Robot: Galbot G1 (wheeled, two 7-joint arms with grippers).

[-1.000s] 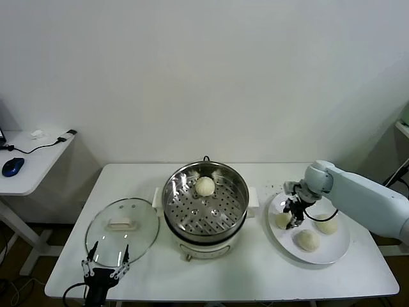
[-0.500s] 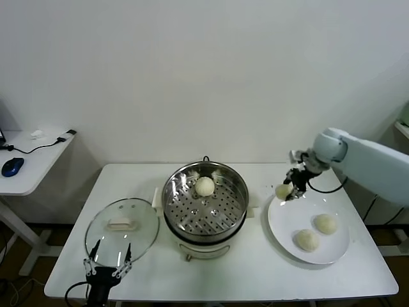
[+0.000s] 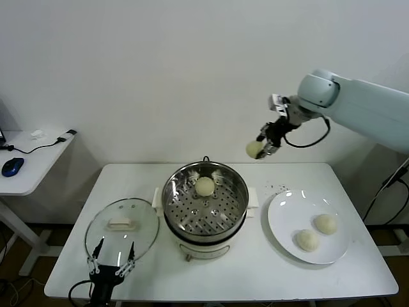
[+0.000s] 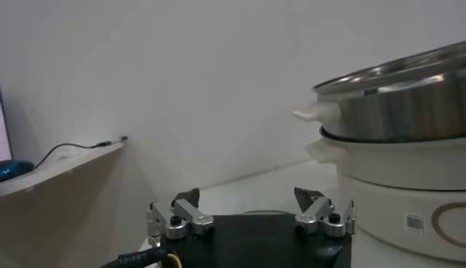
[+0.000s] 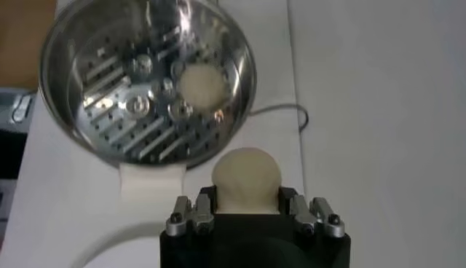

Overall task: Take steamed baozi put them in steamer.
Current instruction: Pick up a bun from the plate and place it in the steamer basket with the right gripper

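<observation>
In the right wrist view the held baozi (image 5: 246, 180) is half hidden between the right gripper (image 5: 247, 211) fingers, and the steamer (image 5: 145, 80) beyond is cut off by the edge.

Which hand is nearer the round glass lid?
Left. The left hand hovers at the round glass lid's near edge; the right hand is raised far across, gripping a cream-white bun.

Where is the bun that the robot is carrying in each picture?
Head view: the carried baozi hangs in the air in the right tool, above and to the right of the steamer.
Left wrist view: not in it; only the steamer's side shows.
Right wrist view: the baozi sits between the tool's fingers, just off the steamer's rim.
Shared landmark: the steamer.
</observation>
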